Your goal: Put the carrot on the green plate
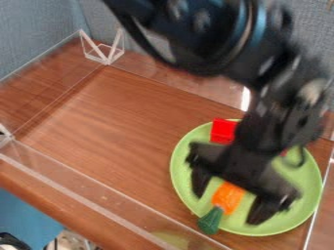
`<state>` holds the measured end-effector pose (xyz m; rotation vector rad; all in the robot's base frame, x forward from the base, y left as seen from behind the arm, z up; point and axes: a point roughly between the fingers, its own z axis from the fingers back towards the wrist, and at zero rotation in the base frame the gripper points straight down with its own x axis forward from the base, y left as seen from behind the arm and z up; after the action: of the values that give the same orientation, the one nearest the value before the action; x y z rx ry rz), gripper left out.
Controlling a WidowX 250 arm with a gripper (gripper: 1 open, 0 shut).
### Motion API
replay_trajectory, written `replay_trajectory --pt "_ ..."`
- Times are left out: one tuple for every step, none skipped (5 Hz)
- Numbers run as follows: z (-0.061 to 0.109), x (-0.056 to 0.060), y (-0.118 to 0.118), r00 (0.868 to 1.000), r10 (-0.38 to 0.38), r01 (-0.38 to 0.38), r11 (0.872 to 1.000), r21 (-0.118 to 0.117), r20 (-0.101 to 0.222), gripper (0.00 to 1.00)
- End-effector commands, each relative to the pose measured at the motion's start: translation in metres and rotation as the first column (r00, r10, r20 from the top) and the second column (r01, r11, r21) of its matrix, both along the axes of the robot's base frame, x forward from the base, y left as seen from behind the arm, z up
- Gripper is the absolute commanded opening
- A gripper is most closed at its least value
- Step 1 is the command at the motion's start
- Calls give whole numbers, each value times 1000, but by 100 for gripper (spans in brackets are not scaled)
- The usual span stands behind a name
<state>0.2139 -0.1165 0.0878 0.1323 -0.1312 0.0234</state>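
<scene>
The black robot arm came in from the top of the frame and bent down toward the lower right, its bulk smeared by motion blur. Its gripper [239, 190] pointed steeply downward over the near part of the green plate [187, 161], the two dark fingers [198, 174] spread wide apart, one to the left and one to the right, with nothing clamped between them.

The carrot [226, 201] lay in the gap below those fingers, on the lower edge of the plate in the lower right of the frame. Its long axis ran on a diagonal: the orange body sat toward the upper right, and the dark green stub top pointed to the lower left, reaching the plate's rim. Whether the fingers touched the carrot could not be told through the blur.

A red block [226, 130] rested on the upper part of the plate, just behind the gripper. The plate sat on a brown wooden table [104, 117] bordered by a clear low wall [78, 190]
</scene>
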Motion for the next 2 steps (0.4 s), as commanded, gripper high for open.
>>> replay_trajectory --pt "62 7 -14 996 11 -9 1000 -24 88 100" --pt "93 6 -20 991 24 -19 999 -40 132 100"
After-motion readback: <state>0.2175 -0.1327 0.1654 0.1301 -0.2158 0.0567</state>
